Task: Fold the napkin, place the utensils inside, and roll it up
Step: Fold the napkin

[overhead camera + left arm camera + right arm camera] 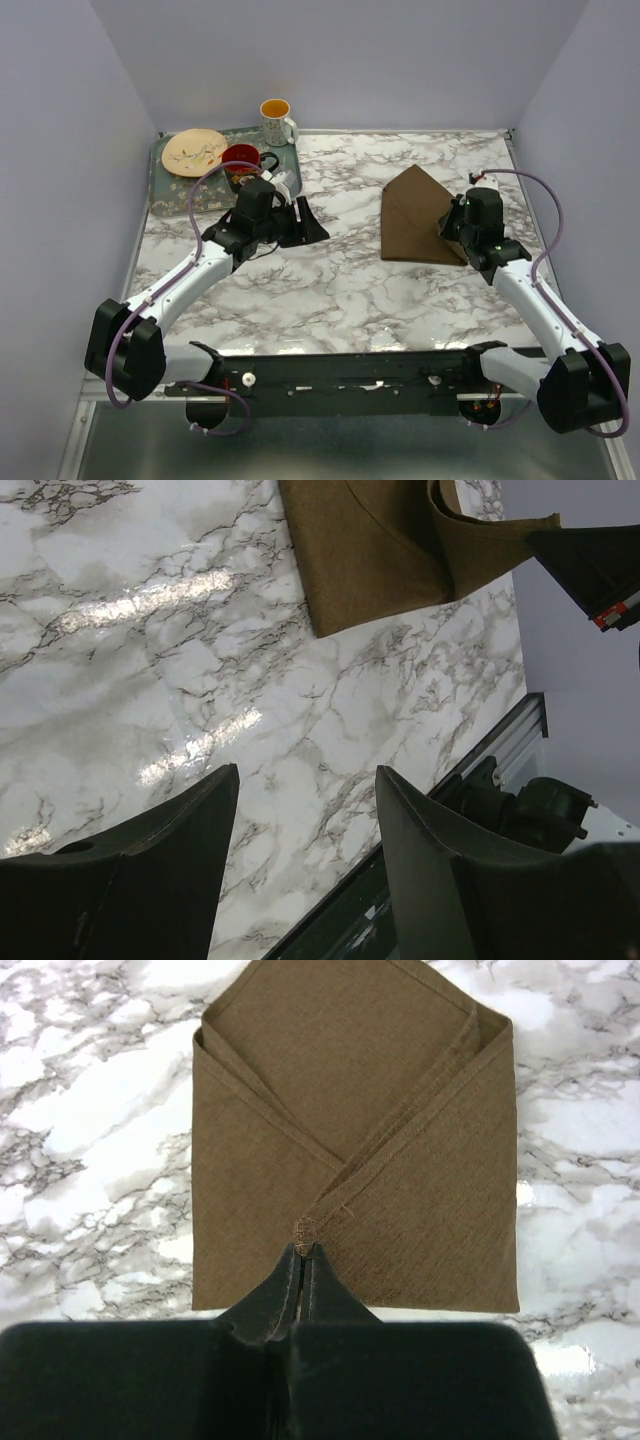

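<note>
Napkin (350,1110) corner pinched by right gripper (303,1252) (wrist view)

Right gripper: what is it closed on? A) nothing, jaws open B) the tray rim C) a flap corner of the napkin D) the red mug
C: the right wrist view shows the right gripper pinched shut on the tip of a folded flap of the napkin.

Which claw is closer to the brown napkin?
Right. The right gripper pinches a fold of the napkin; the left gripper hovers open over the table, apart from it.
</note>
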Controlling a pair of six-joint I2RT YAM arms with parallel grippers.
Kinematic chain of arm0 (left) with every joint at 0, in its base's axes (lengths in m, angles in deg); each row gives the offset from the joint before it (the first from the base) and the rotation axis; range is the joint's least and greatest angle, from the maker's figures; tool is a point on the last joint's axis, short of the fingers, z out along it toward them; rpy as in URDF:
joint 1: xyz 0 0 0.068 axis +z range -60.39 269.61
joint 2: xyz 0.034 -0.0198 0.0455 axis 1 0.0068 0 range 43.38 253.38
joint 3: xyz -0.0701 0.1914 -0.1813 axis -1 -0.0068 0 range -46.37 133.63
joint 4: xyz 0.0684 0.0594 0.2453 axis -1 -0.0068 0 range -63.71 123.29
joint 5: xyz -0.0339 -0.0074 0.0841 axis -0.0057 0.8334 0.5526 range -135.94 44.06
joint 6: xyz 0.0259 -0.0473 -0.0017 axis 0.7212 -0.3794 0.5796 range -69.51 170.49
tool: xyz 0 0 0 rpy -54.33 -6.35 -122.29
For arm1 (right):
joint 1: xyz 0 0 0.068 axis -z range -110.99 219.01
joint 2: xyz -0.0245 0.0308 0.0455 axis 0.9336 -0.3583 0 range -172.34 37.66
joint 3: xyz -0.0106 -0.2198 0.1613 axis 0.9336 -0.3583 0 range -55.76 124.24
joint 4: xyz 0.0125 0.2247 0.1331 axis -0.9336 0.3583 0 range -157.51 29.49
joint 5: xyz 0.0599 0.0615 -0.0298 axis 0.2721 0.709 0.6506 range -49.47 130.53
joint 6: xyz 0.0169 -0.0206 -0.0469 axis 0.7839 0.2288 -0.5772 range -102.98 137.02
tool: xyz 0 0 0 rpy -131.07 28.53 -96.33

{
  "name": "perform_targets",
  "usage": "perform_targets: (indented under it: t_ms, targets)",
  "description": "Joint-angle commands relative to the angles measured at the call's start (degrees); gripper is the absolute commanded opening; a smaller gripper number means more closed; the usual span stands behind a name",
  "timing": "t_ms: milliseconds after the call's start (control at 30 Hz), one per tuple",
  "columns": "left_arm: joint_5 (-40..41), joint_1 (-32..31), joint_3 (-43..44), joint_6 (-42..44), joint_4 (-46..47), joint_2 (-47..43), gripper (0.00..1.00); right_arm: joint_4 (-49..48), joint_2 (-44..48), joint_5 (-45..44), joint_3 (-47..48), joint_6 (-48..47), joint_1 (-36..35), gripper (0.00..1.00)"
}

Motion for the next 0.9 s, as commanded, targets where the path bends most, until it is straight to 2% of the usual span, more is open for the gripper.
perform_targets:
  t_ms: [0, 167, 433, 700, 867]
  targets:
    - [-0.3, -0.6, 1.3, -0.2, 1.4, 1.2, 0.66, -0.4, 3.1, -2.5, -3.6, 0.3, 0.2, 0.01]
    - [-0.2, -0.8, 0.8, -0.4, 1.5, 1.2, 0.66, -5.0, 3.6, 1.5, -4.8, -1.7, 0.2, 0.00]
    - [-0.1, -1.4, 0.6, -0.8, 2.1, 1.4, 0.66, -6.2, 0.8, 10.2, -0.4, -2.8, 0.2, 0.01]
    - [-0.1, -1.5, 0.6, -0.8, 2.4, 1.9, 0.66, -7.3, -5.3, 18.6, -0.5, -1.3, -1.0, 0.01]
    - [-0.4, -1.7, 0.7, -0.8, 2.6, 2.6, 0.66, -9.2, -9.5, 19.5, -1.4, -2.1, -2.7, 0.01]
